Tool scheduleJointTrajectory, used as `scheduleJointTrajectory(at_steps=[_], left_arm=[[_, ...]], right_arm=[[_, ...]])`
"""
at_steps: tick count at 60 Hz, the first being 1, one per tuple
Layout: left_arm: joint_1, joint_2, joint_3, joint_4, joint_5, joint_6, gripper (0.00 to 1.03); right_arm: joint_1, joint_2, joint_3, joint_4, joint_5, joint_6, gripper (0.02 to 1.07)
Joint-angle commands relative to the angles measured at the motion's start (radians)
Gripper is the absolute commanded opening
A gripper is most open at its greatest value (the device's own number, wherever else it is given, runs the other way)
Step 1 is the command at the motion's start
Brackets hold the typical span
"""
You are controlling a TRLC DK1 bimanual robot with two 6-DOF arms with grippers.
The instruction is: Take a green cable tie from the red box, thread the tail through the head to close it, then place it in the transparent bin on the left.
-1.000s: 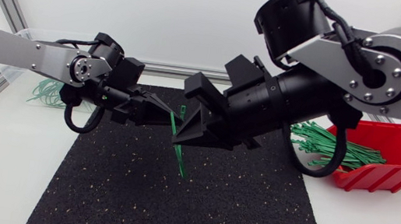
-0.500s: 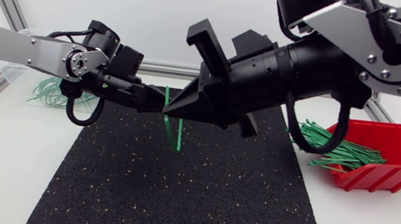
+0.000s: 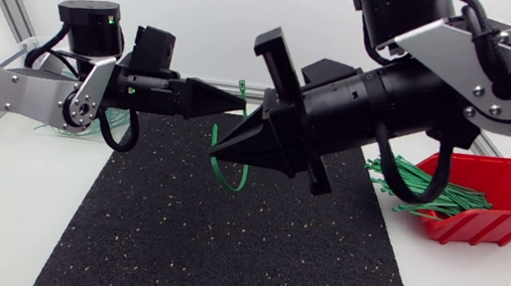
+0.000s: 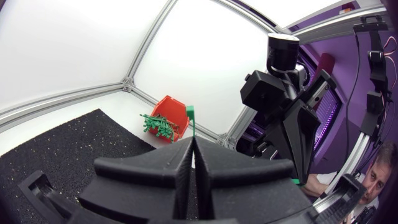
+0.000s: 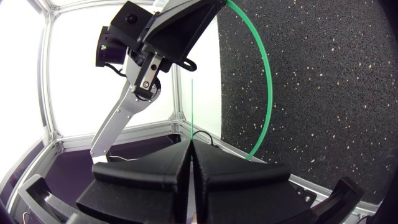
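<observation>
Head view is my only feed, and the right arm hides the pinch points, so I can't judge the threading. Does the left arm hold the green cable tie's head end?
Observer: Yes. The left wrist view shows the left gripper with jaws shut on the green cable tie, its square head sticking out bare ahead of them.
Operator: And the tail?
Observer: The right wrist view shows the right gripper shut on it, the thin tail pointing straight ahead of the jaws.
Operator: Threaded yet?
Observer: No; in that view the tail tip ends free, and the strap arcs in front of the black mat.
</observation>
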Motion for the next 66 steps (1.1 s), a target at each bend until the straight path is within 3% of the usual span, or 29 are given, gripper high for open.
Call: scheduleJointTrajectory(at_steps=[1,16,66], left_arm=[[-0.002,0.009,-0.021,0.023,0.010,-0.051,0.03],[-0.002,0.026,-0.052,0.021,0.039,-0.043,0.03],[-0.019,0.043,-0.065,0.037,0.064,-0.081,0.03]], right_arm=[[-0.019,-0.039,-0.020,-0.001,-0.011,0.055,0.07],[-0.096,-0.047,0.001,0.004,-0.029,0.120,0.07],[-0.144,0.045,0.035,0.111,-0.083,0.282,0.07]])
